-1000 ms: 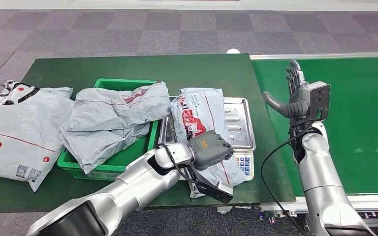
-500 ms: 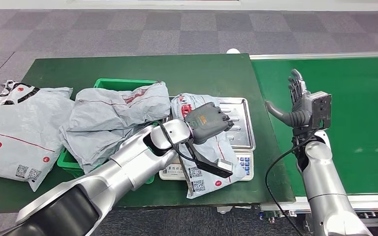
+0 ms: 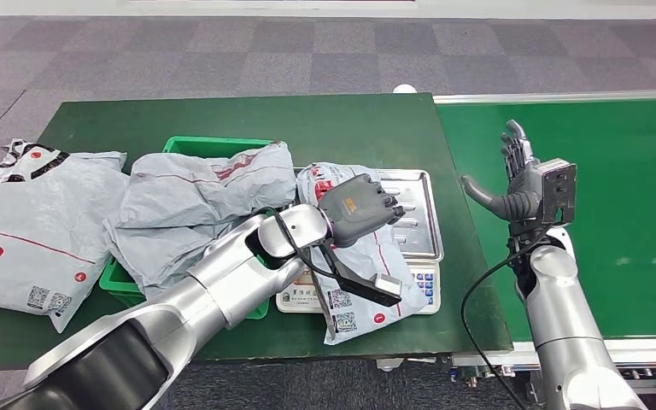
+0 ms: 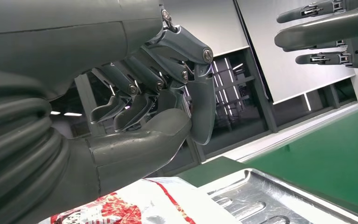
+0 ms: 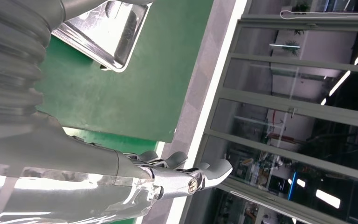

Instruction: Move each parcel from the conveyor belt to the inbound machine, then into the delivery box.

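left robot hand [image 3: 360, 209] curled, empty | just above parcel [image 3: 354, 273] on scale tray [image 3: 417, 224]

So the right hand [image 5: 121, 177] comes into shot as a grey ribbed cover with a smooth grey shell behind it, and its fingers [image 5: 205, 173] are stretched out straight with nothing between them, hanging in the air above the green surface. Beyond it there's the green desk [image 5: 135, 88], with a corner of a shiny metal tray [image 5: 107, 35] sitting on it. Past the desk edge runs a strip of grey floor [image 5: 209, 70], then a wall of glass panels in grey frames [image 5: 298, 112], with ceiling strip lights showing through the glass.
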Available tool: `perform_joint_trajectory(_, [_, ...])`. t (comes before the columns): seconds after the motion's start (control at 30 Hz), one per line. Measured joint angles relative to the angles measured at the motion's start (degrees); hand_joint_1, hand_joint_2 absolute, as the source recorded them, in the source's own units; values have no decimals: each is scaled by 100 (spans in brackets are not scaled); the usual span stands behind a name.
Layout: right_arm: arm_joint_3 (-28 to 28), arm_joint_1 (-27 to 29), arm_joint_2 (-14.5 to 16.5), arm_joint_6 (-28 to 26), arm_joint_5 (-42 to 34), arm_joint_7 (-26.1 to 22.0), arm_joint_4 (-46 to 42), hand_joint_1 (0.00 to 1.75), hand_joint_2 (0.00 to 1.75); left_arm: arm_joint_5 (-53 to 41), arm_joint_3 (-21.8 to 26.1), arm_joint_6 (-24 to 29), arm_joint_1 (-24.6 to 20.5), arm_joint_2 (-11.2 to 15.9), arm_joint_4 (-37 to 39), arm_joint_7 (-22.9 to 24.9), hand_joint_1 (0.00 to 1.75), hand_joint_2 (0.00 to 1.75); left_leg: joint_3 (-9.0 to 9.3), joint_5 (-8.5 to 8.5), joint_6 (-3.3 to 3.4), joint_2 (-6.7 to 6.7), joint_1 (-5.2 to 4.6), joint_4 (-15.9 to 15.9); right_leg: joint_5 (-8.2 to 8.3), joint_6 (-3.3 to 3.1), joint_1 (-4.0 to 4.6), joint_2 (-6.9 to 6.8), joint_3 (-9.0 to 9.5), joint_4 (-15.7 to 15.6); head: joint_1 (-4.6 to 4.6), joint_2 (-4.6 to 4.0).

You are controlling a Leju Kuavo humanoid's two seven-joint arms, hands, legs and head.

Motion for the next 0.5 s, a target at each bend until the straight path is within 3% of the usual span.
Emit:
perform_joint_trajectory(0.33, [-9, 75, -15, -21, 20, 79, -81, 0, 175, -431, 194, -217, -270, 142, -363, 200, 175, 175, 0, 2, -2, -2, 1, 0, 0, 0, 1, -1, 0, 0, 0, 0])
perform_joint_trajectory(0.47, [-38, 186, -15, 0, 106, 206, -233, 0, 175, -369, 410, -575, -353, 207, -567, 179, 0, 175, -1, 1, -2, 1, 1, -1, 0, 0, 0, 2, 0, 1, 0, 0])
perform_joint_trajectory(0.5, [-50, 196, -15, 0, 124, 230, -254, 0, 175, -182, 504, -778, -351, 217, -589, 101, 0, 175, 0, 1, -2, 2, 0, -1, 0, 0, 0, 4, -1, 0, 0, 0])
